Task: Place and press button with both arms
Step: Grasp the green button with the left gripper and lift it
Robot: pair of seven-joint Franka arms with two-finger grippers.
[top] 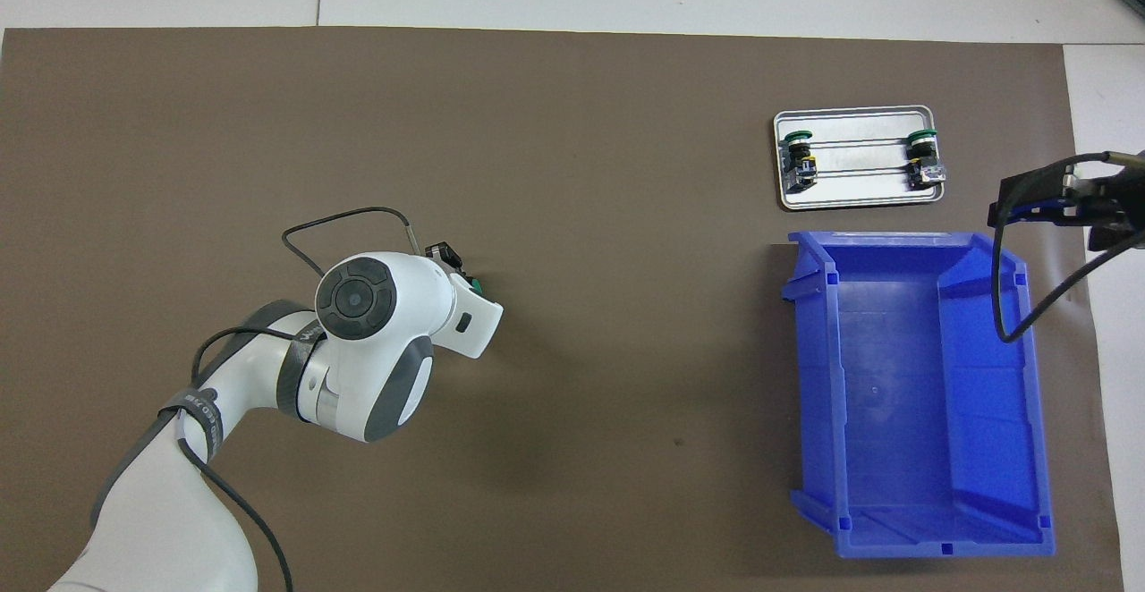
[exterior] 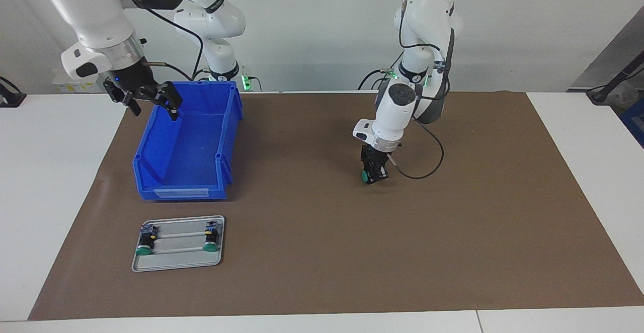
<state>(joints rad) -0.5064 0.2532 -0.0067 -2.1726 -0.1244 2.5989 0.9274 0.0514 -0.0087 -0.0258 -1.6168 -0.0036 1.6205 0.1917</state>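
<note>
So the brown mat (exterior: 322,252) covers most of the white table (exterior: 55,182), and everything sits on it. Biggest thing on there is the blue storage bin (exterior: 188,144), empty, at the right arm's end of the table and close to the robots. Just past it, farther from the robots, is the grey metal tray (exterior: 178,260) with two green-capped push-buttons lying on their sides, one (exterior: 145,246) at each end (exterior: 211,241) of the tray.

The left arm (exterior: 392,109) reaches down over the middle of the mat, well apart from bin and tray. Its left gripper (exterior: 373,174) points down and is pinching the button (exterior: 364,175), the third of the green-capped ones, between its fingers; the green cap pokes out sideways toward the bin's end. It hangs low over the mat, can't tell if it's touching down. In the overhead view the wrist hides nearly all of it, only a sliver of green (top: 477,286) shows.

The right gripper (exterior: 151,102) hovers above the bin's rim at the end nearest the tray, fingers spread wide, holding nothing.
</note>
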